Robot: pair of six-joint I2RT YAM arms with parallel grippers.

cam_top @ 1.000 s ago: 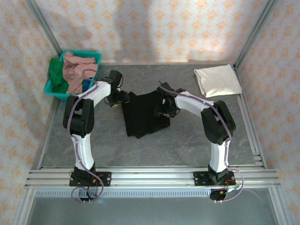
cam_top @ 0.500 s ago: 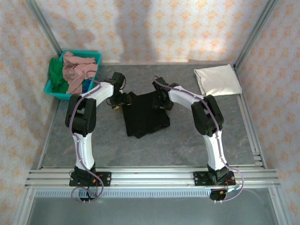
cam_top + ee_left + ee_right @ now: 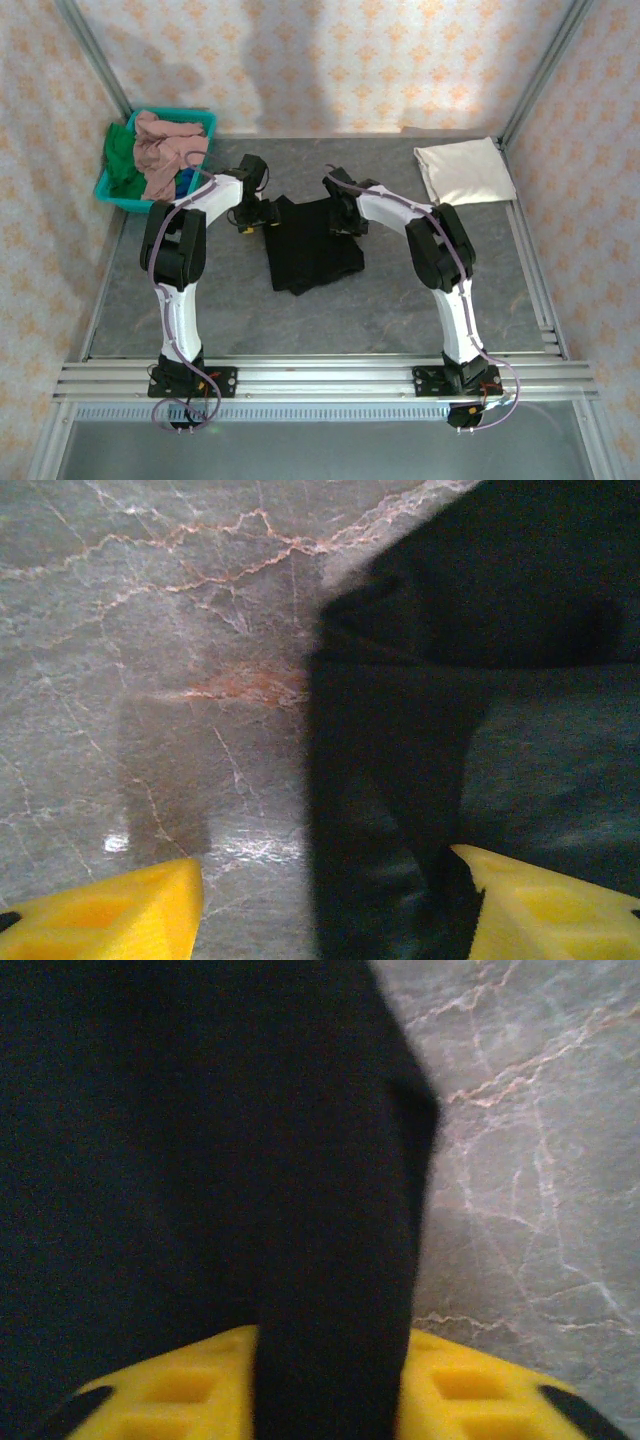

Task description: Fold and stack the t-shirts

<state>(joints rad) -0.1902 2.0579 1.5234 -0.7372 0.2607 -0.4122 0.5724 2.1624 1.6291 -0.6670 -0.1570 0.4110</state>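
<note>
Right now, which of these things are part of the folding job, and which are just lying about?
Part of the job: black t-shirt, folded cream t-shirt, pink shirt, green shirt.
Just lying about: teal basket, table.

Five t-shirts (image 3: pixel 310 250) (image 3: pixel 465 170) (image 3: pixel 165 150) (image 3: pixel 120 160) (image 3: pixel 183 185), one basket (image 3: pixel 108 190), two arms (image 3: pixel 180 250) (image 3: pixel 440 250)

Black t-shirt (image 3: pixel 480 710) (apparently folded) on table (image 3: pixel 150 630)

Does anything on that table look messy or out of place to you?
The black t-shirt mid-table lies crooked, its folded edges uneven. In the teal basket at the far left, the pink t-shirt tops a loose heap and hangs over the rim. The cream t-shirt at the far right looks neatly folded.
</note>
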